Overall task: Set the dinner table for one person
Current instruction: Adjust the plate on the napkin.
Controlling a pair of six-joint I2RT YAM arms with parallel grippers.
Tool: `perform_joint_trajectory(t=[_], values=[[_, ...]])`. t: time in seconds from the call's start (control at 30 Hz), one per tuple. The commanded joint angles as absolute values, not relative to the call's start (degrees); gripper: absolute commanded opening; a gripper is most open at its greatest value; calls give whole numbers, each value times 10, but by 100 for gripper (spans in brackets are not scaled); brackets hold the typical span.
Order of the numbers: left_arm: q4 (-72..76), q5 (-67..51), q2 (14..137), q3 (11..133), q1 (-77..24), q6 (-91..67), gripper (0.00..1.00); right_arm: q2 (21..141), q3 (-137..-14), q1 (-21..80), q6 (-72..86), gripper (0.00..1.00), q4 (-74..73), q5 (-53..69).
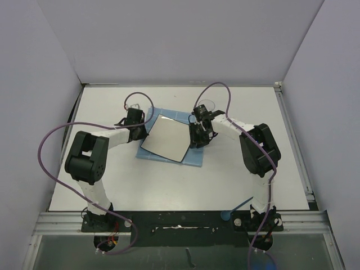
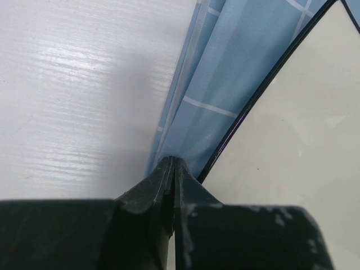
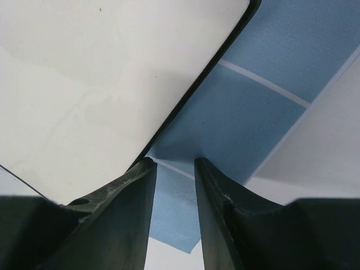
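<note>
While the plate (image 1: 165,138) lies skewed on the mat (image 1: 194,158) at the middle of the table (image 1: 169,191), placing it seems the step in hand. Next probably comes cutlery, as a blue spoon shows at the front right.

Left wrist: the left gripper (image 2: 173,164) has its jaws together at the mat's left edge; whether they pinch it is unclear.

Right wrist: the right gripper (image 3: 175,166) has its jaws apart and empty, beside the plate's rim.

The bench (image 1: 112,185) was plain white with thin dark lines at its edges. The placemat (image 1: 194,158) was light blue, with thin white lines that made squares. The plate (image 1: 164,138) was white with a thin dark rim. Blue showed past the plate at its 12 and 5 o'clock. The left tool (image 2: 173,163) and right tool (image 3: 174,162) were black with pale scuffs. The arms (image 1: 87,157) were black and white, with purple cables (image 1: 42,147). The walls (image 1: 180,39) were pale grey.
</note>
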State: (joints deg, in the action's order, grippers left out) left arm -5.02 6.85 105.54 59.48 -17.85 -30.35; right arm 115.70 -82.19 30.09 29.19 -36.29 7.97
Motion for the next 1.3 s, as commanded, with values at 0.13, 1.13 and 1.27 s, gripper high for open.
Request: perform_joint_trajectory(t=[0.13,1.13,1.27], values=[[-142,10,1037,569,-244,-335,0,1154,-847,312,292,38,-385,109],[-155,-2,984,585,-328,-367,50,1166,-831,304,301,0,-374,126],[-145,-11,976,581,-328,-366,60,1163,-828,304,300,0,-374,124]])
